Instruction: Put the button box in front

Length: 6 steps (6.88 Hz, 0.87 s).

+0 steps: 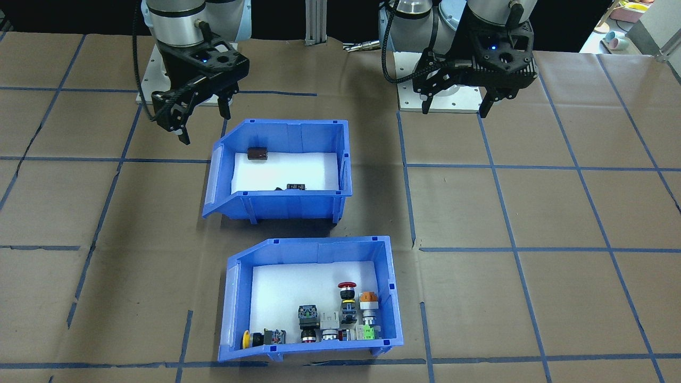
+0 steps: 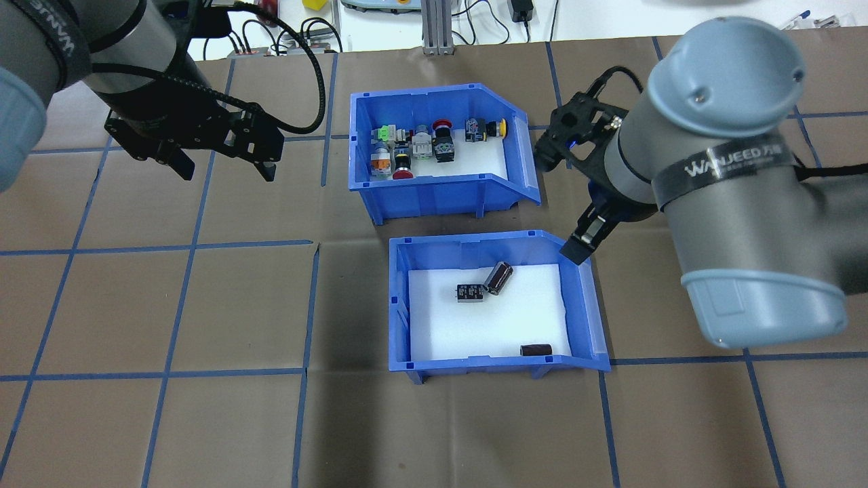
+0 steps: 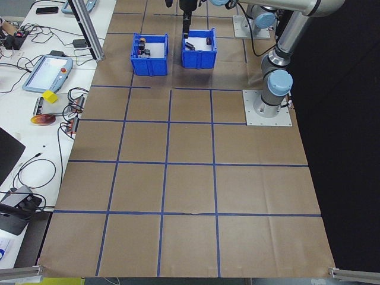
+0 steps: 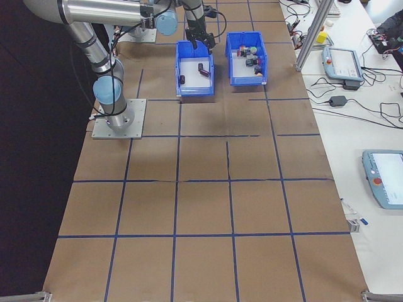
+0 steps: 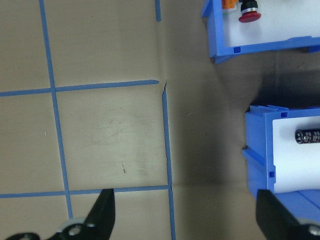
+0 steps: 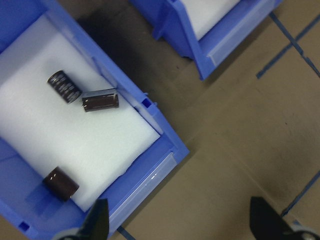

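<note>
The blue plastic button box with the white liner (image 1: 311, 298) is sitting just beside the matching blue bin of black cylinders (image 1: 279, 169) — a narrow strip of brown table paper (image 1: 532, 213) separating them. Both pincers are hanging wide and empty: the left gripper (image 1: 456, 103) over bare paper, the right gripper (image 1: 205, 119) by the cylinder bin's sloped end.

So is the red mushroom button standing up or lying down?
Lying down. In the button box, the red mushroom button has its red cap at the far end and its body at the near end, in the front-facing view.

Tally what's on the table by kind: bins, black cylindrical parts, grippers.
Blue bins: 2, the button box and the bin with black parts
Black cylindrical parts: 3
Grippers: 2, left gripper, right gripper
Total: 7
</note>
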{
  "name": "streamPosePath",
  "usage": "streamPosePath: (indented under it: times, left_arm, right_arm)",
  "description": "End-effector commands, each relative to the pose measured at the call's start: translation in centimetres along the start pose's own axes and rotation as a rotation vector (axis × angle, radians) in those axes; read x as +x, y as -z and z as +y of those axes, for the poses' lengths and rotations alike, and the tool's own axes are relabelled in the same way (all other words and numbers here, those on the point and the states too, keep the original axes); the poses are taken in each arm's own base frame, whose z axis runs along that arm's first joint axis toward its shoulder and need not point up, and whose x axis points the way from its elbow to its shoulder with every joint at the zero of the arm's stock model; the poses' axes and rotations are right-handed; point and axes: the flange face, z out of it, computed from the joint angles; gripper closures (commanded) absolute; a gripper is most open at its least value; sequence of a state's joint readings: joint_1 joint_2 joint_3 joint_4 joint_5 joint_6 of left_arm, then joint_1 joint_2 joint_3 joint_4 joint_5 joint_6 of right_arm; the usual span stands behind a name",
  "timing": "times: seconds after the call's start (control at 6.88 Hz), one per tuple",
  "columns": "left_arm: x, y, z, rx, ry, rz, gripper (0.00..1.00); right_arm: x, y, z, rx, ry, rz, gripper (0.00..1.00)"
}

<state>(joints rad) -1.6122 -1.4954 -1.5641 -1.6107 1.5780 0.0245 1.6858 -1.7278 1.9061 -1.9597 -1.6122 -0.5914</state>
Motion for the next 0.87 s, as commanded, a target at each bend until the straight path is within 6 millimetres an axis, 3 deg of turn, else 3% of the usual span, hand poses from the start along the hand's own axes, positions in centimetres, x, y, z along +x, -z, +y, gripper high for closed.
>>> streamPosePath:
  times: [0.0, 0.29, 0.44, 0.73]
  left_arm:
    - [0.0, 0.0, 0.2, 0.001, 0.000, 0.001, 0.01]
    - [0.0, 0.0, 0.2, 0.001, 0.000, 0.001, 0.01]
    - [0.0, -0.1, 0.3, -0.001, 0.000, 0.001, 0.01]
    - [0.0, 0.0, 0.4, 0.001, 0.000, -0.002, 0.01]
  right_arm:
    - [5.3, -0.1, -3.1, -0.063, -0.358, -0.023, 0.00]
    - [9.5, 1.0, -5.4, -0.172, -0.560, -0.122, 0.00]
    - [11.0, 1.5, -4.6, -0.215, -0.695, -0.136, 0.00]
    - [13.0, 1.1, -3.6, -0.226, -0.770, -0.128, 0.00]
